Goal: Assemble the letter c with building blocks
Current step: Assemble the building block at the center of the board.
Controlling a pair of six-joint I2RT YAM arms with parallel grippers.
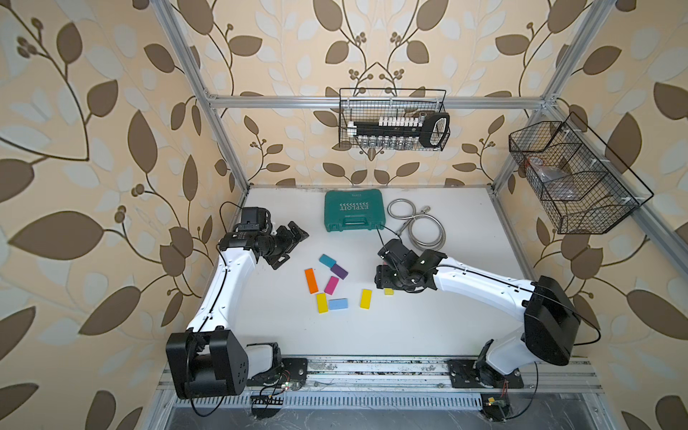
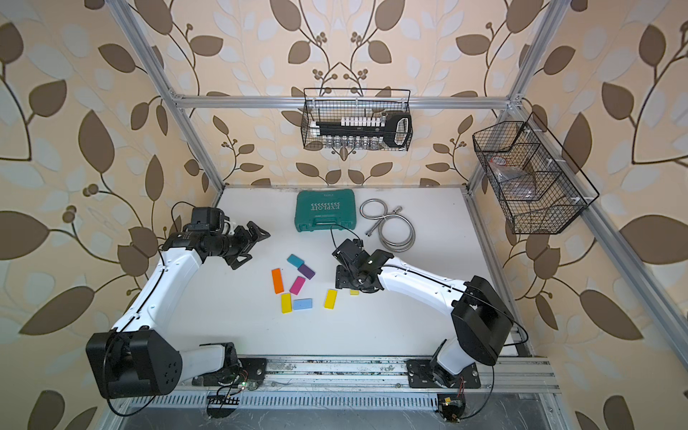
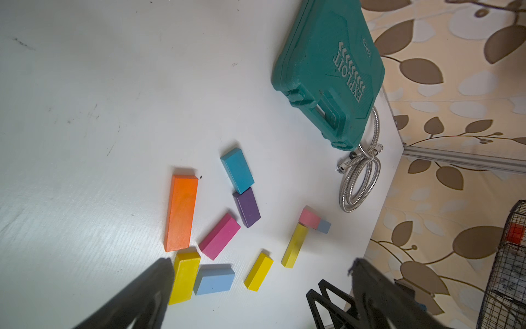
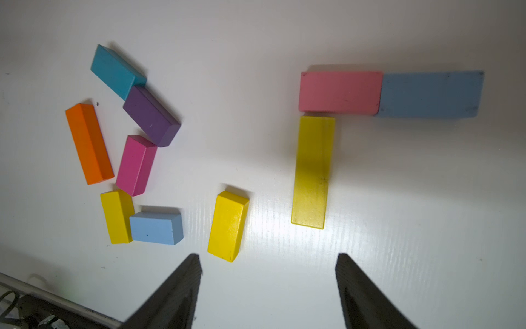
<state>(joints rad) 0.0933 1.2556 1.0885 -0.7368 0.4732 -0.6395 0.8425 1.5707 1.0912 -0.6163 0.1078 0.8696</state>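
In the right wrist view a pink block [image 4: 340,91] and a light blue block [image 4: 429,94] lie end to end. A yellow block [image 4: 313,171] runs down from the pink one's end, making a corner. My right gripper [image 4: 268,256] hangs open and empty above the table just in front of that yellow block. Loose blocks lie to the left: teal [image 1: 327,260], purple [image 1: 339,271], orange [image 1: 311,280], magenta [image 1: 331,285], yellow [image 1: 322,302], light blue [image 1: 338,303] and yellow [image 1: 366,298]. My left gripper [image 1: 292,247] is open and empty, raised at the left beyond the loose blocks.
A green tool case [image 1: 353,210] and a coiled metal hose [image 1: 417,227] lie at the back of the white table [image 1: 372,335]. Wire baskets hang on the back wall [image 1: 394,119] and the right wall [image 1: 573,178]. Aluminium frame posts stand at the back corners.
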